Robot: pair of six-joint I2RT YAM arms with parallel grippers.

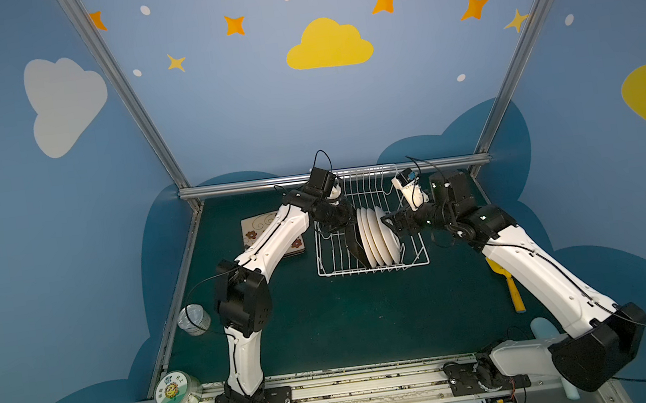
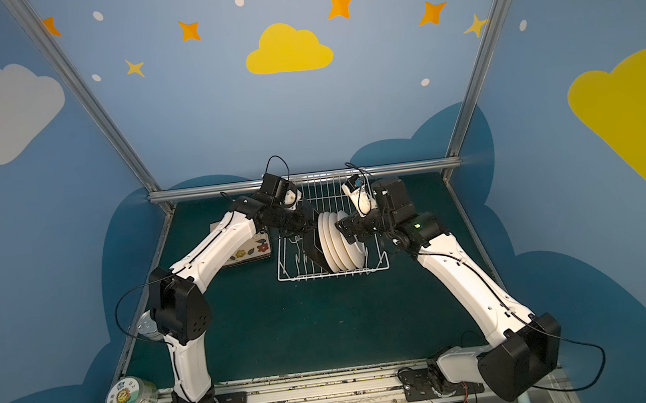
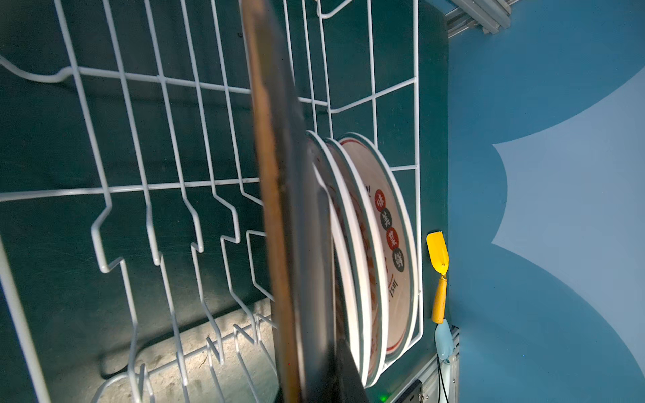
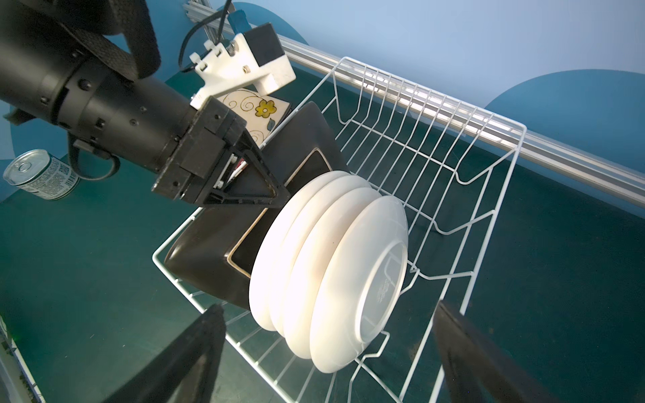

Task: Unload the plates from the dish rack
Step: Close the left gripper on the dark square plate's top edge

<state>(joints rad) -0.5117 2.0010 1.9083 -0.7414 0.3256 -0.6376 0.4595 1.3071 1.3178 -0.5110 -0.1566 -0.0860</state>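
The white wire dish rack [image 1: 338, 274] [image 4: 419, 101] stands at the back middle of the green table. In it, on edge, stand a black-backed square plate [image 1: 354, 244] [image 4: 209, 251] and, close against it, several round cream-white plates [image 1: 378, 237] [image 4: 335, 265] [image 3: 384, 223]. My left gripper [image 1: 347, 224] [image 4: 275, 199] is shut on the square plate's upper edge, which runs edge-on through the left wrist view. My right gripper [image 1: 388, 221] [image 4: 328, 305] hangs open just right of the round plates, touching nothing. Another square flowered plate [image 1: 253, 230] [image 4: 256, 108] lies flat left of the rack.
A tin can [image 1: 193, 319] [image 4: 42, 179] lies at the table's left edge. A clear tub with a sunflower label [image 1: 177, 392] sits at the front left. A yellow spatula [image 1: 509, 284] [image 3: 439, 268] and a pale blue spatula [image 1: 544, 330] lie under the right arm.
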